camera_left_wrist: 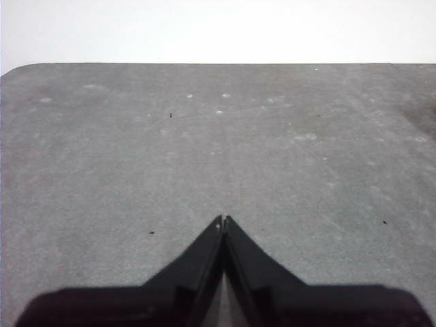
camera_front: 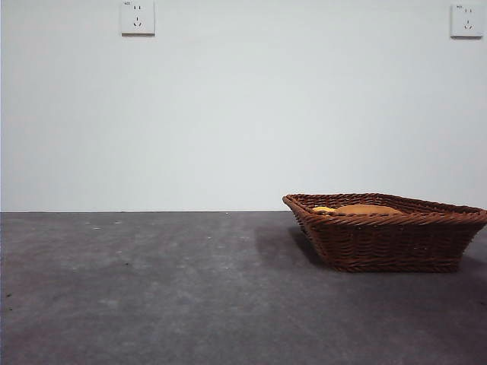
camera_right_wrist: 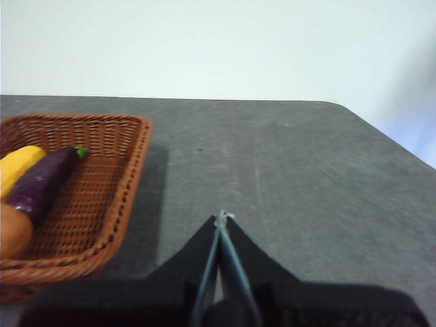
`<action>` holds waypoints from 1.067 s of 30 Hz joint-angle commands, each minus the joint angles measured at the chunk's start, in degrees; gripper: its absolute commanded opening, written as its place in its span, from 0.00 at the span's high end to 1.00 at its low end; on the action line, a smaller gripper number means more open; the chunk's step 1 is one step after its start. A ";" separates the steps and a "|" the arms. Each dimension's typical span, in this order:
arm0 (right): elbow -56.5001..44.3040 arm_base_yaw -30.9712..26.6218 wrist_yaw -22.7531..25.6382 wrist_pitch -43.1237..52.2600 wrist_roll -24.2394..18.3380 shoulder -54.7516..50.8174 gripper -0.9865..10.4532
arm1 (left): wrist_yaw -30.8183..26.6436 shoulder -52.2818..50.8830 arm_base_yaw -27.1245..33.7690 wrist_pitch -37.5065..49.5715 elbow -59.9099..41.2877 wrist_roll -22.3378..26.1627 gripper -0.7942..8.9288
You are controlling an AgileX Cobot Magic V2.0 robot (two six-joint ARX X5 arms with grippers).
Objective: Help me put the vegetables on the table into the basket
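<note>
Woven wicker basket, glossy eggplant, matte mottled table.

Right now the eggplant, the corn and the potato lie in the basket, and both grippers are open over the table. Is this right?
Not quite: both grippers are shut. The left gripper and right gripper show touching jaws in their wrist views. The eggplant, corn and potato do lie in the basket.

One basket is sitting at the right of the front view, holding three vegetables, namely one eggplant, one corn cob and one potato, while two wall sockets are showing at that view's upper corners.
</note>
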 commanded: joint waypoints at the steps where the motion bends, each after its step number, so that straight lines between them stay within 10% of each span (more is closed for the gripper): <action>1: -0.55 -0.04 0.57 0.15 1.01 -0.22 0.91 | 0.04 0.02 0.24 0.31 -0.57 -0.20 0.92; 32: -0.55 -0.04 0.52 -5.29 0.98 -0.22 0.91 | 0.02 0.02 0.24 0.31 -0.57 -0.20 0.92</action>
